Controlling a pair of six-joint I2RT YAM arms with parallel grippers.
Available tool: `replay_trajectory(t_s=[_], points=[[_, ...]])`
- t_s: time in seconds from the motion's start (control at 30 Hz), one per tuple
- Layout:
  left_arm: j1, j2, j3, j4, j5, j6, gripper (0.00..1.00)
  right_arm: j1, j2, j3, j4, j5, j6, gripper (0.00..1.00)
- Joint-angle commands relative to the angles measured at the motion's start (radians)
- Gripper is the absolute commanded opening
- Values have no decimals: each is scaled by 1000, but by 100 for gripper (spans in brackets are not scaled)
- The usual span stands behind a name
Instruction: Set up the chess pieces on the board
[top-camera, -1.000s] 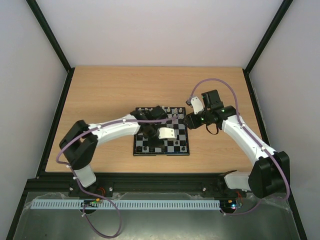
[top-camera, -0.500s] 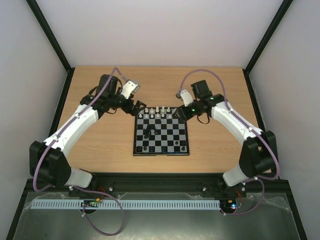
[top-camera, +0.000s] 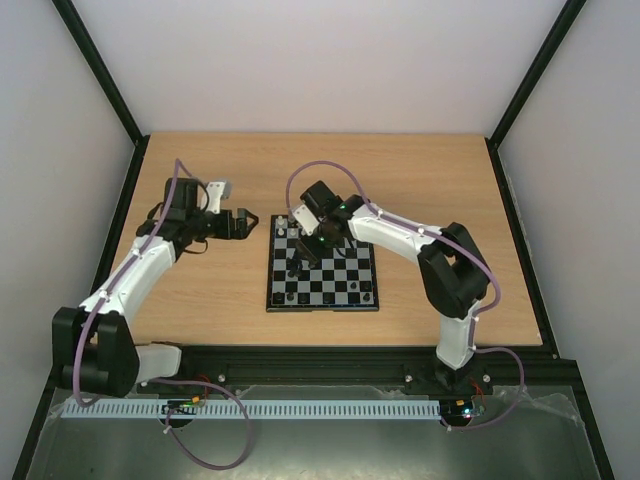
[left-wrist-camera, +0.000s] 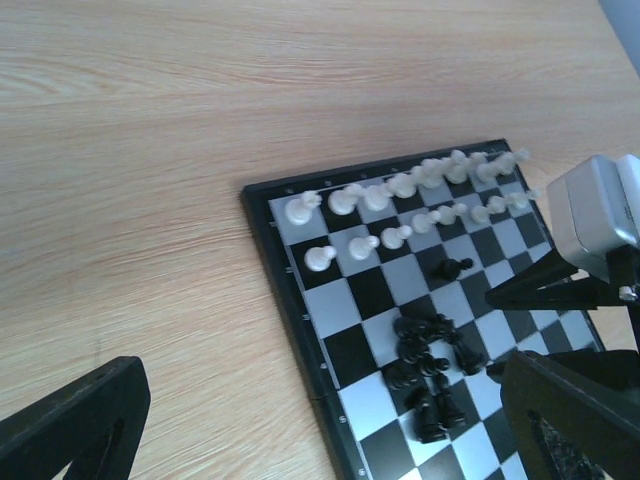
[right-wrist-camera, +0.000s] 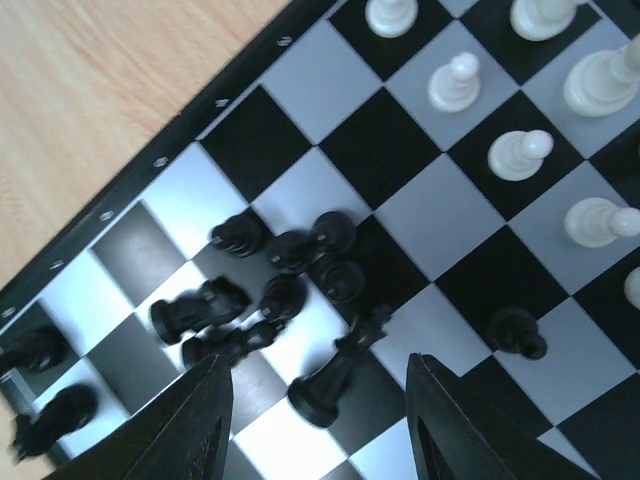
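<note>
The board (top-camera: 322, 308) lies mid-table. White chess pieces (top-camera: 322, 229) stand in its two far rows, also visible in the left wrist view (left-wrist-camera: 400, 185). Black chess pieces (top-camera: 297, 266) lie jumbled in a pile on the board's left half. My right gripper (right-wrist-camera: 325, 425) hangs open just above that pile, its fingers on either side of a toppled black piece (right-wrist-camera: 335, 375) without touching it. Near the right finger stands a single black pawn (right-wrist-camera: 515, 330). My left gripper (top-camera: 237, 224) is wide open over bare wood, left of the board's far-left corner, holding nothing.
Two black pieces (top-camera: 290, 297) stand at the board's near-left edge and others (top-camera: 362, 292) at its near right. The right arm (top-camera: 400, 232) stretches across the board's far side. Black frame rails (top-camera: 120, 240) border the table.
My left gripper pulled off the board, swung out to the left and opened. My right arm swept from the board's right side across to the black pile.
</note>
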Motion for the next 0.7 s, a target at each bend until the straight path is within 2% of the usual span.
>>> replay_trajectory(t_s=[0.0,0.13,0.2,0.43,0.67], points=[[79,-32,-40,25,-17,-56,99,5,46,54,-30,105,73,48],[191,-37,-80,113,146,-165,99,4,57,29,-35,105,102,48],[210,-38,-97,133,200,-181,96,6,60,12,-35,96,111,48],[212,-47,-107,94,177,-138,91,8,85,6,-31,15,113,48],[212,-50,-114,106,178,-155,89,11,108,-24,-16,69,136,49]])
